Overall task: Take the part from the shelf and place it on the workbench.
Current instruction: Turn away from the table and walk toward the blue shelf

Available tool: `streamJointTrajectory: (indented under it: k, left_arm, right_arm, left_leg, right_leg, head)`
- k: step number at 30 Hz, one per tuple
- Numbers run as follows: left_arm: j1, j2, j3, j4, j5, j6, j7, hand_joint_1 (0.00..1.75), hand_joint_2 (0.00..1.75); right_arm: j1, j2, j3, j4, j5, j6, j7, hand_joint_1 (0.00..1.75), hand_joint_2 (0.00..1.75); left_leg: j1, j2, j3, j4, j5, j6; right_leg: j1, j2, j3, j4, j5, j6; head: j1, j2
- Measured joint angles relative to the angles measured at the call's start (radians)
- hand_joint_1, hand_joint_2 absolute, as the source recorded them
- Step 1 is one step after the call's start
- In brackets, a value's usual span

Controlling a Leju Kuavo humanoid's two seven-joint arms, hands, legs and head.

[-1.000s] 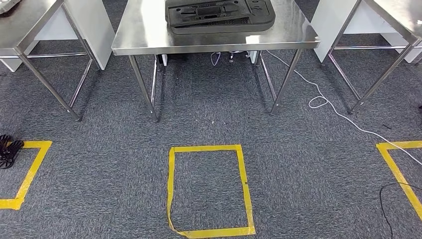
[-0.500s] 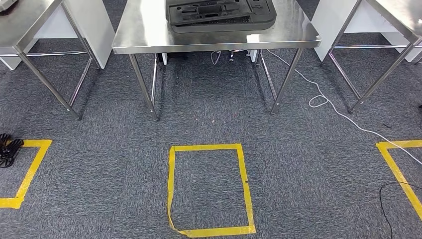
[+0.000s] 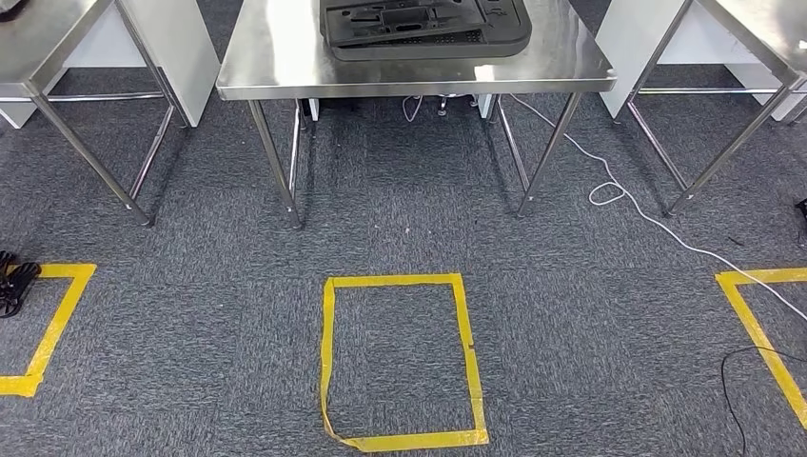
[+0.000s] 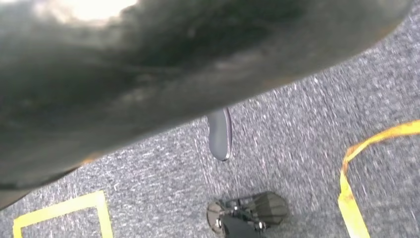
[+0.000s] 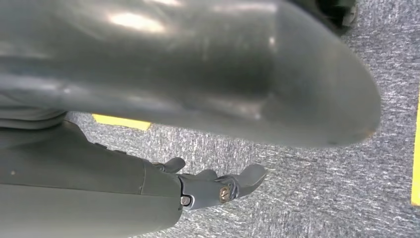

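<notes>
A black moulded part [image 3: 423, 27] lies flat on the steel workbench [image 3: 276, 71] straight ahead in the head view, near its front edge. In the right wrist view my right hand [image 5: 218, 186] hangs over the grey carpet with its fingers stretched out and nothing in them. Of my left hand, the left wrist view gives just one grey fingertip [image 4: 220, 135] pointing at the floor, so I cannot tell how that hand is set. Both hands are far from the part.
Steel tables stand at the left [image 3: 43, 48] and right [image 3: 761, 38]. A yellow tape rectangle [image 3: 328, 362] marks the carpet before the workbench, with others at both sides. A white cable [image 3: 619, 195] runs across the floor at right. A black object [image 3: 11, 286] [image 4: 247, 214] sits by the left tape.
The whole head picture has shifted a little, so the camera moved; the workbench sits slightly higher in frame. Nothing on the floor or bench has moved itself.
</notes>
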Motion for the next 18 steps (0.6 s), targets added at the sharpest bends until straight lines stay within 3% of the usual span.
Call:
streamJointTrajectory:
  k: [2,3,4,6,7,8,9,11,13,16,17,18]
  left_arm:
    - [0.000,0.000,0.000,0.000,0.001,0.001,0.000,0.00,0.00]
    - [0.001,-0.001,0.000,0.000,0.001,0.001,0.000,0.00,0.00]
    - [0.001,-0.003,0.000,0.000,0.001,0.001,0.000,0.00,0.00]
    - [0.001,-0.003,0.000,0.001,0.001,0.001,0.000,0.00,0.00]
    - [0.002,-0.002,0.000,0.001,0.001,0.001,0.000,0.00,0.00]
    - [0.003,-0.001,0.000,0.001,0.002,0.001,0.000,0.00,0.00]
    - [0.004,0.000,0.000,0.002,0.002,0.001,0.000,0.00,0.00]
    - [0.005,-0.002,0.000,0.001,0.005,0.001,0.000,0.00,0.00]
    - [0.005,-0.003,0.000,0.001,0.007,0.001,0.000,0.00,0.00]
    - [0.008,-0.004,0.000,0.001,0.008,0.001,-0.001,0.00,0.00]
    - [0.009,-0.004,0.000,0.001,0.008,0.001,-0.001,0.00,0.00]
    - [0.010,-0.004,0.000,0.001,0.008,0.001,-0.001,0.00,0.00]
  right_arm:
    - [0.001,-0.001,0.000,0.000,0.002,0.000,0.000,0.00,0.00]
    - [0.001,-0.001,0.000,0.001,0.003,0.000,0.000,0.00,0.00]
    - [0.002,-0.002,0.000,0.001,0.004,0.000,0.000,0.00,0.00]
    - [-0.001,-0.002,0.000,0.002,0.005,0.001,0.000,0.00,0.00]
    - [-0.004,-0.001,0.000,0.002,0.006,0.001,0.000,0.00,0.00]
    - [-0.007,0.000,0.000,0.002,0.007,0.002,0.001,0.00,0.00]
    - [-0.009,0.001,0.000,0.002,0.007,0.003,0.002,0.00,0.00]
    - [-0.010,0.000,0.000,0.002,0.007,0.003,0.005,0.00,0.00]
    - [-0.009,-0.001,0.000,0.003,0.007,0.003,0.007,0.00,0.00]
    - [-0.009,-0.001,0.000,0.004,0.008,0.004,0.011,0.00,0.00]
    - [-0.008,-0.001,0.000,0.005,0.008,0.004,0.013,0.00,0.00]
    - [-0.007,-0.001,0.000,0.006,0.008,0.005,0.015,0.00,0.00]
  left_leg:
    - [0.002,0.004,-0.006,0.000,0.003,-0.003]
    - [0.004,0.006,-0.008,0.001,0.004,-0.006]
    - [0.008,0.008,-0.009,0.001,0.006,-0.010]
    - [0.014,0.013,-0.010,0.004,0.008,-0.024]
    - [0.014,0.017,-0.009,0.006,0.007,-0.033]
    - [0.013,0.022,-0.007,0.007,0.007,-0.043]
    - [0.012,0.027,-0.004,0.006,0.006,-0.052]
    - [0.018,0.038,0.003,0.002,0.008,-0.069]
    - [0.025,0.033,-0.006,0.034,-0.022,-0.075]
    - [0.021,0.007,-0.077,0.221,-0.135,-0.069]
    - [0.019,0.002,-0.099,0.279,-0.158,-0.067]
    - [0.017,0.000,-0.108,0.305,-0.161,-0.064]
  right_leg:
    - [-0.008,0.000,-0.056,0.114,-0.042,0.006]
    - [-0.012,0.000,-0.061,0.127,-0.041,0.016]
    - [-0.018,-0.002,-0.045,0.096,-0.025,0.030]
    - [-0.027,-0.023,0.029,-0.047,0.028,0.057]
    - [-0.029,-0.035,0.059,-0.109,0.050,0.061]
    - [-0.028,-0.044,0.076,-0.145,0.064,0.056]
    - [-0.024,-0.046,0.078,-0.155,0.071,0.044]
    - [-0.018,-0.029,0.074,-0.150,0.080,0.015]
    - [-0.019,-0.015,0.076,-0.151,0.088,-0.004]
    - [-0.013,0.009,0.075,-0.150,0.096,-0.021]
    - [-0.008,0.018,0.074,-0.150,0.097,-0.022]
    - [-0.004,0.029,0.073,-0.149,0.097,-0.023]
  head:
    - [0.000,0.000]
    - [0.000,0.000]
    - [0.000,0.000]
    - [0.003,0.000]
    - [0.004,0.000]
    - [0.003,0.000]
    - [0.003,0.000]
    - [-0.003,0.000]
    - [-0.005,0.000]
    - [-0.011,0.000]
    - [-0.012,0.000]
    - [-0.012,0.000]
